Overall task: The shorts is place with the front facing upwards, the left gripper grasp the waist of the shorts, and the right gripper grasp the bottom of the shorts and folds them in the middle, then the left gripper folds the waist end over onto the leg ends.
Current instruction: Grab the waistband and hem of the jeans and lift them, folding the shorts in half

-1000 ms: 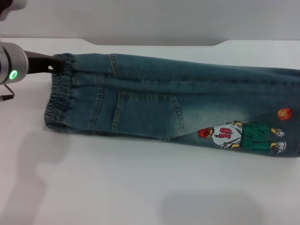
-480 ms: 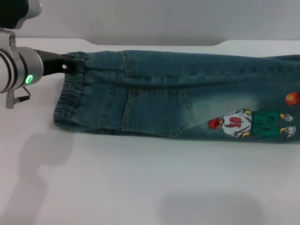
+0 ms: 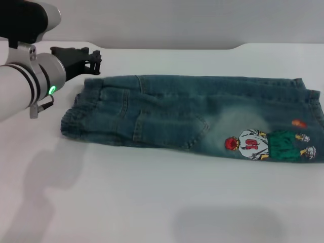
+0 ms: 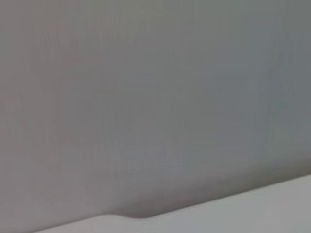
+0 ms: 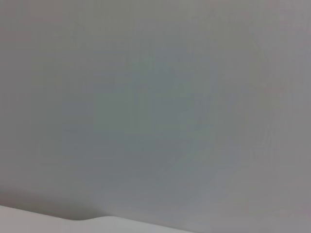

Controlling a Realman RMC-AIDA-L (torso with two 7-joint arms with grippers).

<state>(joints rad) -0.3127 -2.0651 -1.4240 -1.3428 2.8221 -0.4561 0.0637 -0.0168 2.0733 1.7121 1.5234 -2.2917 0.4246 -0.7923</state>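
Observation:
The blue-green denim shorts [image 3: 172,114] lie flat on the white table [image 3: 152,202], folded lengthwise, with a back pocket and the cartoon figure print [image 3: 271,144] facing up. Their ruffled waist [image 3: 76,114] is the left end; the straight leg hems [image 3: 313,116] are the right end. My left gripper [image 3: 91,59] hovers just behind the waist's far corner, nearly closed, with nothing between its fingers and clear of the cloth. The right gripper is out of view. Both wrist views show only grey wall and a strip of table.
The table's far edge [image 3: 202,48] runs just behind the shorts, with a grey wall beyond it. Bare white table surface lies in front of the shorts, with arm shadows on it.
The left gripper has let go of the waist and now sits just behind it. The shorts have dropped flat, and the leg hems are now in view.

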